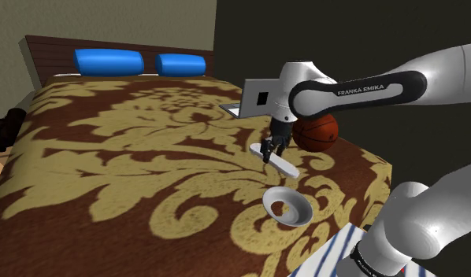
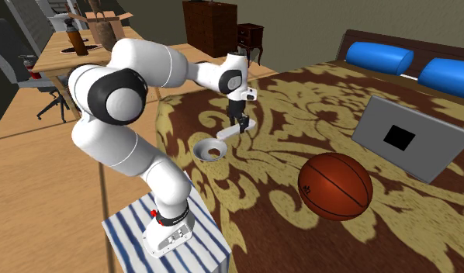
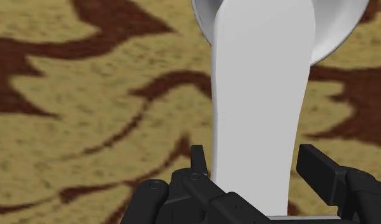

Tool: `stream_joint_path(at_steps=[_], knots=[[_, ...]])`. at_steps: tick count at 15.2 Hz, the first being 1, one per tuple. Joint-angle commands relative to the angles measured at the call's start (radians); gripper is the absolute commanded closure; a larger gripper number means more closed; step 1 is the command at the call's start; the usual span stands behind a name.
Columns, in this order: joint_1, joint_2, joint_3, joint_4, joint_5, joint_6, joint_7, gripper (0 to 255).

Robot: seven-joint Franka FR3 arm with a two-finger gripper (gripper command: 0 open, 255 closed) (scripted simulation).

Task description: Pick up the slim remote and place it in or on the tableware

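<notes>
Gripper (image 3: pixel 251 154) is clamped on the near end of the slim white remote (image 3: pixel 259 95), black fingers (image 3: pixel 320 168) hugging it on both sides, no real gap afaict; the remote sticks out ahead of the hand w/ its far tip pointing at the white bowl (image 1: pixel 287 206); in the wrist view that tip overlaps the bowl's rim; in the second exterior view the remote looks raised off the bedspread (image 1: pixel 131 157) and tilted down toward the bowl, tho I can't say how high; the bowl sits near the bed's edge closest to the striped stand (image 2: pixel 129 233), and remote + hand are just inboard of it, toward the bed's middle; so imo the grab is done and we're in the carry step, roughly halfway; next move needs a short shift toward that edge until the remote is over the bowl, then lower and let go; the remote is longer than the bowl is wide, so it'll prob end up resting across the rim, and dropping it off-centre could tip the bowl; further out on the bed: basketball (image 1: pixel 317 132), grey panel (image 2: pixel 413 139) w/ a black square, blue pillows (image 1: pixel 108 60) by the headboard; none of it is in the way.
</notes>
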State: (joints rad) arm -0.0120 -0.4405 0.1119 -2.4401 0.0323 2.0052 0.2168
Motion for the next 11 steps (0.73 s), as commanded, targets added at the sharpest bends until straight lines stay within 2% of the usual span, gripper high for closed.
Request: stream_joint_path(at_steps=[1,9,11], knots=[[0.016,-0.066,0.016,-0.060,0.015,-0.006,0.022,255],[0.112,-0.370,0.093,-0.246,0.103,-0.121,0.125,255],[0.125,-0.400,0.104,-0.273,0.116,-0.123,0.138,255]])
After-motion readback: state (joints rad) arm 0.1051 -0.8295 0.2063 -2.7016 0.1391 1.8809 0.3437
